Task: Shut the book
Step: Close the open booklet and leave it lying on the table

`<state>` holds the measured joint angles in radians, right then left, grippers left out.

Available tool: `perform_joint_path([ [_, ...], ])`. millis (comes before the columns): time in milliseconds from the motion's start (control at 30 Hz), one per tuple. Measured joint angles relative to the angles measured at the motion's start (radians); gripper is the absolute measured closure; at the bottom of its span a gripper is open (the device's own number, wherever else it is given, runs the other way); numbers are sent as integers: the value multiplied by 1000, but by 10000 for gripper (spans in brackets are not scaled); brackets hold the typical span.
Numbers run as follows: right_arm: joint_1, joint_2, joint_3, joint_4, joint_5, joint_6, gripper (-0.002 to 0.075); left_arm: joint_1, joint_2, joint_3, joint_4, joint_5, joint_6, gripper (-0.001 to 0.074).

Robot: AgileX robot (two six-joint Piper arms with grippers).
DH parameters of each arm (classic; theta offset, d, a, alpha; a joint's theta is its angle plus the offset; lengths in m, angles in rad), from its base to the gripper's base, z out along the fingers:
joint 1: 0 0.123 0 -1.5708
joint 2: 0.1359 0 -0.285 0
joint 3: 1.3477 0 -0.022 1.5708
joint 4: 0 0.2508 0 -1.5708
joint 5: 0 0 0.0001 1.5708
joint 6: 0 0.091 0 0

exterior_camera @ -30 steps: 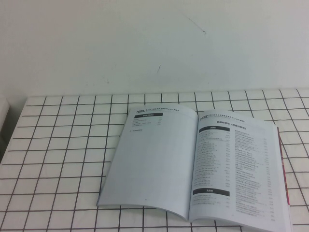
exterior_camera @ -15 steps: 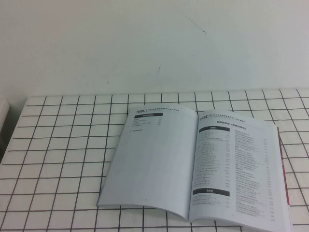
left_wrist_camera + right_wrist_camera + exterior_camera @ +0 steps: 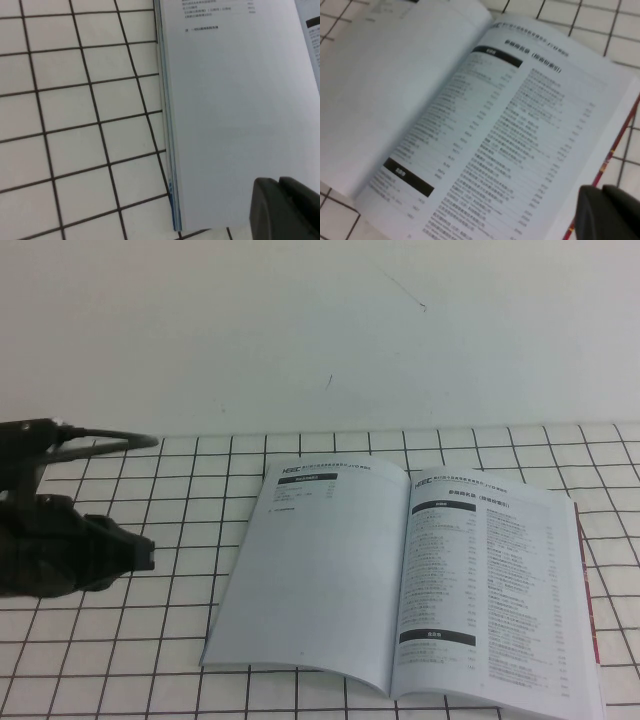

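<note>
My left arm has come into the high view from the left side, where a second ago only the table showed; the book (image 3: 400, 580) has not shifted in that time. My left gripper (image 3: 145, 552) now hangs over the checked cloth (image 3: 150, 640), and whether it is spread or pressed together I cannot tell. A dark cable (image 3: 100, 443) arcs out behind it, on the side toward the white wall (image 3: 300, 330). The book lies open and flat on the cloth to the right of this gripper, with a strip of bare grid squares between the two. Its nearly blank page (image 3: 320, 580) is the side closest to my left gripper, carrying only a few lines of print at the far end. From my left wrist, that page's outer edge runs just ahead of the gripper, the stacked leaves showing as a thin bluish line against the cloth. My right gripper (image 3: 610, 212) does not show in the high view; from its own wrist only a dark part of it is visible, and I cannot tell if it is spread or closed. It hangs above the printed page (image 3: 490, 590), which is dense with columns of text and black heading bars. A red cover edge (image 3: 590, 590) peeks out just beside this gripper, along the book's outer side. Nothing lies between either gripper and the book.
</note>
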<state>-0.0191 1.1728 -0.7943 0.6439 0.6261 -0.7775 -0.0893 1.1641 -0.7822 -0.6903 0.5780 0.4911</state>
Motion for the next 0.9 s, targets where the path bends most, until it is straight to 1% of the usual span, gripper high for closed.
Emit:
perform_joint_path([
  [100,29,150,-20,33,-1,-52,729,0,120,-56,-65,2,49,738],
  [200,77,286,-24,37,-32,-67,729,-2,208,-113,-94,2,81,738],
  [400,209,449,-34,64,-199,-74,729,-2,345,-175,-103,-30,97,738],
  [467,233,485,-41,87,-229,-76,729,-2,383,-185,-106,-49,98,738],
  [733,238,640,-78,114,-234,-76,729,-2,508,-194,-151,-122,132,738],
  [833,238,666,-86,122,-224,-76,729,-2,545,-196,-214,-166,204,738],
  [900,238,673,-93,122,-213,-76,729,-2,578,-212,-261,-159,268,738],
])
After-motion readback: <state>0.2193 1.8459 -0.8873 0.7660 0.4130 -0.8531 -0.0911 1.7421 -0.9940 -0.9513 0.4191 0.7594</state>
